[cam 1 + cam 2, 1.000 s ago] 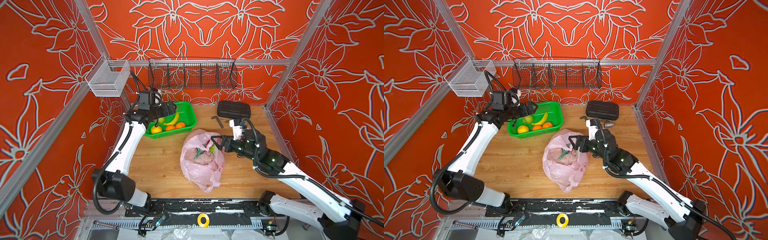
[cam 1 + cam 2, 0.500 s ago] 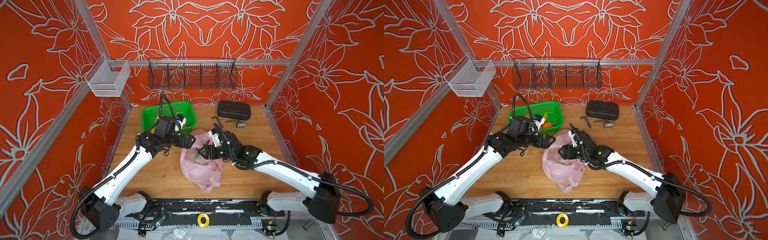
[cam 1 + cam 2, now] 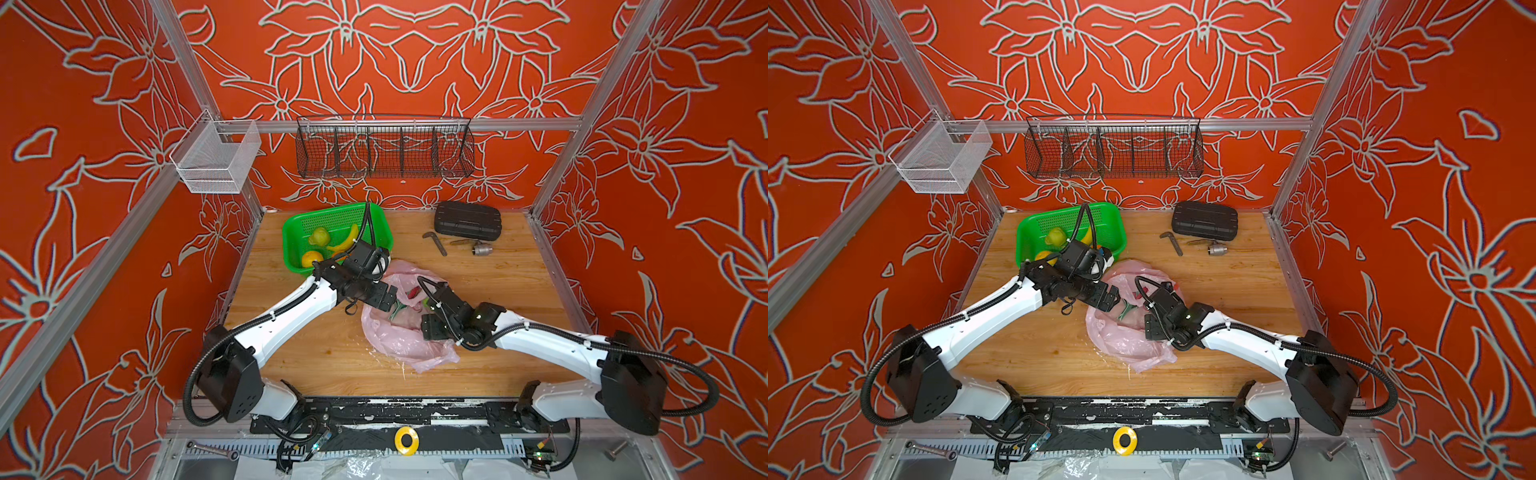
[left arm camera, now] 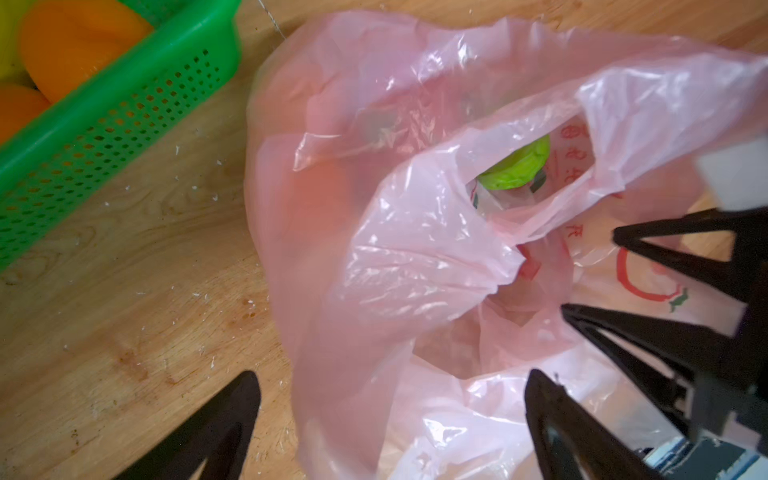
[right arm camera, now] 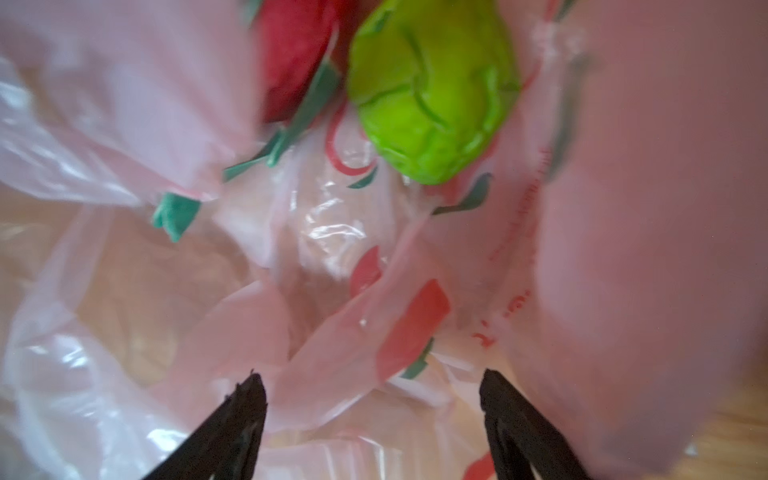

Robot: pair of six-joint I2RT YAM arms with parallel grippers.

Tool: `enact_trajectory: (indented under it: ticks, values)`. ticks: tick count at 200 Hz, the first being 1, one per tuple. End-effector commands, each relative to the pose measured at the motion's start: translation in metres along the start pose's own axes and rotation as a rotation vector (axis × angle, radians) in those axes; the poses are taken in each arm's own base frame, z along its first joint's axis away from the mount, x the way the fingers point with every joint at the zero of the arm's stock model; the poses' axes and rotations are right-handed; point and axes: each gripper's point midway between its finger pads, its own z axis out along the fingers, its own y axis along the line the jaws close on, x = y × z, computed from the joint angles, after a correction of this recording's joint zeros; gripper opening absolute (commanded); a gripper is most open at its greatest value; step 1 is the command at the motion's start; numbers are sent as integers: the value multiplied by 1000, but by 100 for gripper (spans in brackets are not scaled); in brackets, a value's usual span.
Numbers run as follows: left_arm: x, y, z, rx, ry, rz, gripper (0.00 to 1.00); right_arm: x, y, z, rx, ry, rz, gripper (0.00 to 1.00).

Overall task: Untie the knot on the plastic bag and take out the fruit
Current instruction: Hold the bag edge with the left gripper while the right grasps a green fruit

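The pink plastic bag [image 3: 399, 332] [image 3: 1121, 336] lies crumpled mid-table with its mouth gaping; the knot is out of view. Inside show fruit: a bumpy green one [image 4: 517, 168] [image 5: 432, 83] and a red dragon fruit [image 5: 295, 54] with green leaves. My left gripper [image 3: 384, 297] [image 4: 392, 378] hangs open over the bag's left rim, with loose film between its fingers. At the right side of the mouth, my right gripper [image 3: 424, 328] [image 5: 372, 376] is open too, fingers apart over the bag's film. The right fingers [image 4: 685, 266] show in the left wrist view.
A green basket [image 3: 299, 220] at the back left holds a banana [image 3: 347, 241], a yellow-green fruit and oranges. A black case [image 3: 467, 220], a hex key [image 3: 434, 241] and a metal socket [image 3: 482, 249] lie at the back right. Wire baskets hang on the walls.
My left arm has swung from over the green basket down to the bag's left rim. The right gripper has moved nearer and lower, into the bag's mouth.
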Motion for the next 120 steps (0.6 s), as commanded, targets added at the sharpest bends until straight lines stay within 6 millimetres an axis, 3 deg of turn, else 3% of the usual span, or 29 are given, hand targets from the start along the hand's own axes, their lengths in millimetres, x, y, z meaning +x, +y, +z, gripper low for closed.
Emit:
enact_trajectory:
  ticks: [1, 18, 36, 67, 102, 120]
  values:
    - [-2, 0, 6, -21, 24, 6, 98, -13, -34, -7, 135, -104, 26, 85]
    - [1, -7, 16, 13, 46, -6, 98, -22, -30, -9, 99, -145, 33, 86]
    - [3, -11, 25, 24, 59, -28, 98, -38, -12, -12, 15, -214, 13, 86]
    - [-1, -3, 29, -26, 50, -87, 72, -58, 9, -6, -57, -260, 9, 85]
    - [-14, -2, 19, -39, 3, -177, 36, -68, 8, 6, -42, -253, 106, 77]
    - [-20, -10, 14, 3, -20, -216, 24, -73, 11, 10, -74, -258, 139, 75]
